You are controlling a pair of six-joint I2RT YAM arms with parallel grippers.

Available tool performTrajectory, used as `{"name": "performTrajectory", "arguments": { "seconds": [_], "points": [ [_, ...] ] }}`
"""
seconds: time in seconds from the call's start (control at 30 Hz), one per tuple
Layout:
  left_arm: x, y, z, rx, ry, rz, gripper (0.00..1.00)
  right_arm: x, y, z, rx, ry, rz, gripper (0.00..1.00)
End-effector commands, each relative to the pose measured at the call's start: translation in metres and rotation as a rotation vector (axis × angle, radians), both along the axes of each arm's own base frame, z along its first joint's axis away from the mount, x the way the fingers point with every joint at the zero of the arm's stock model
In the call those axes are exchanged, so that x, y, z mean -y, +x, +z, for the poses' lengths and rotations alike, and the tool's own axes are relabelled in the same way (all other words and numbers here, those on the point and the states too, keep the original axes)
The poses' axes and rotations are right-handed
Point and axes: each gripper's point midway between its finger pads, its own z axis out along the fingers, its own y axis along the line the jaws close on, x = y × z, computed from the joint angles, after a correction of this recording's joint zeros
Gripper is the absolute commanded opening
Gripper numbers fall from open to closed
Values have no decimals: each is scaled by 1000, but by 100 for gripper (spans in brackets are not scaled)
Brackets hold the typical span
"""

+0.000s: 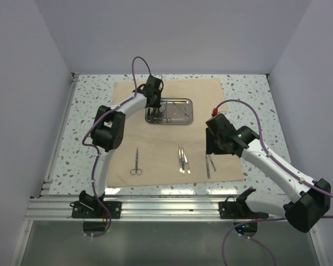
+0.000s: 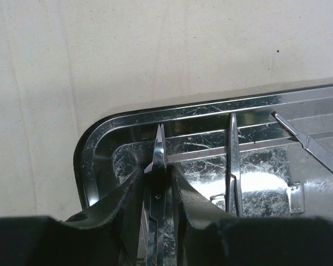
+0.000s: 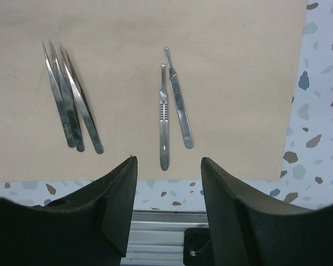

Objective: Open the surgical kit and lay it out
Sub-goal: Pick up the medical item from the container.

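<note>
The tan cloth (image 1: 155, 144) lies spread flat on the table. The shiny steel tray (image 1: 184, 102) sits on its far part. My left gripper (image 1: 154, 114) reaches into the tray's left end. In the left wrist view it (image 2: 158, 170) is closing on a pair of silver scissors (image 2: 160, 143) just above the tray floor (image 2: 94, 160). Another thin instrument (image 2: 233, 155) and a flat handle (image 2: 316, 147) lie in the tray. My right gripper (image 1: 213, 151) is open and empty above the cloth's near right part, over two flat steel handles (image 3: 172, 108). Three tweezers (image 3: 72, 108) lie to their left.
A second pair of scissors (image 1: 136, 162) lies on the cloth's near left. The tweezers (image 1: 183, 159) lie at the near middle. The cloth's front edge and a strip of speckled table (image 3: 311, 111) border the aluminium rail (image 1: 166, 208). White walls enclose the table.
</note>
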Motion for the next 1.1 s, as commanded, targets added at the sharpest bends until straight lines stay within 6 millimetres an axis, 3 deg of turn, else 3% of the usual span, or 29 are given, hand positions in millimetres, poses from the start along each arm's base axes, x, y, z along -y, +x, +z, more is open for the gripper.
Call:
{"name": "performTrajectory", "arguments": {
  "seconds": [0.0,0.23,0.33,0.4,0.6,0.8,0.83,0.9,1.0,1.07],
  "points": [
    [-15,-12,-47,-118,14,14,28,0,10,14,52,8,-5,53],
    [-26,-20,-75,-189,-4,25,12,4,10,14,55,9,-8,53],
    [-28,-18,-71,-187,-8,21,1,4,11,14,60,12,-4,53],
    [-28,-14,-63,-175,-11,21,0,3,12,15,67,15,-3,52],
    [-23,9,-1,-73,-32,20,0,0,14,17,81,38,5,51],
    [-19,27,95,88,-97,38,0,-5,10,12,79,68,20,50],
    [-19,28,121,130,-117,40,0,-5,10,10,75,70,20,50],
    [-21,22,153,170,-142,54,0,-9,11,9,74,85,28,49],
    [-27,7,169,175,-152,74,0,-15,14,11,78,101,45,48],
    [-36,-19,170,155,-146,87,0,-17,16,11,78,102,53,48]
  ]
}}
